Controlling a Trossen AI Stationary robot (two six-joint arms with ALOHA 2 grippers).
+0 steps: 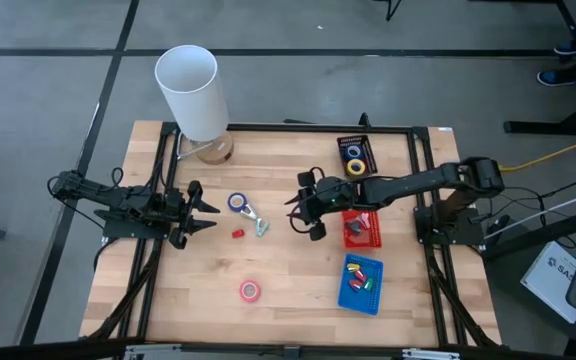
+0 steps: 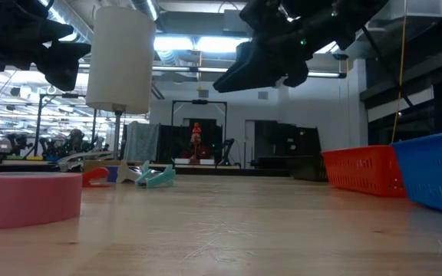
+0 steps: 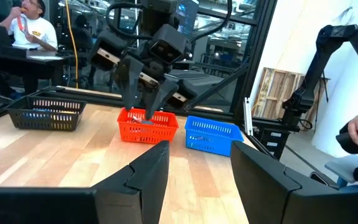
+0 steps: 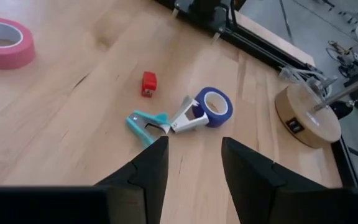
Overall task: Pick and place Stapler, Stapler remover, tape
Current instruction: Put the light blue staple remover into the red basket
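The teal staple remover (image 4: 148, 123) lies flat on the worktop (image 4: 55, 143) just ahead of my right claw (image 4: 191, 163), its handles toward me and its silver jaws running away on a slant toward the blue tape roll (image 4: 214, 106). The metal tip touches that roll, or all but touches it; the angle makes it hard to say. The remover's long axis lies skewed across the gap between my fingers, so I judge a turn of the wrist comes before any descent.

My right claw hangs spread above the worktop with nothing in it, and from overhead it (image 1: 306, 212) sits a short way right of the remover (image 1: 259, 225). A small red piece, perhaps the stapler (image 4: 148, 83), rests just beyond the remover. The pink tape roll (image 4: 4, 41) lies well apart, off to the side.

My left claw (image 1: 206, 210) waits on the far side of the same cluster, fingers parted and empty, clearly nearer to the blue roll than my right. Behind my right claw stand the red basket (image 1: 362, 229), the blue basket (image 1: 361, 284) and a black basket (image 1: 355, 155) already holding tape rolls.
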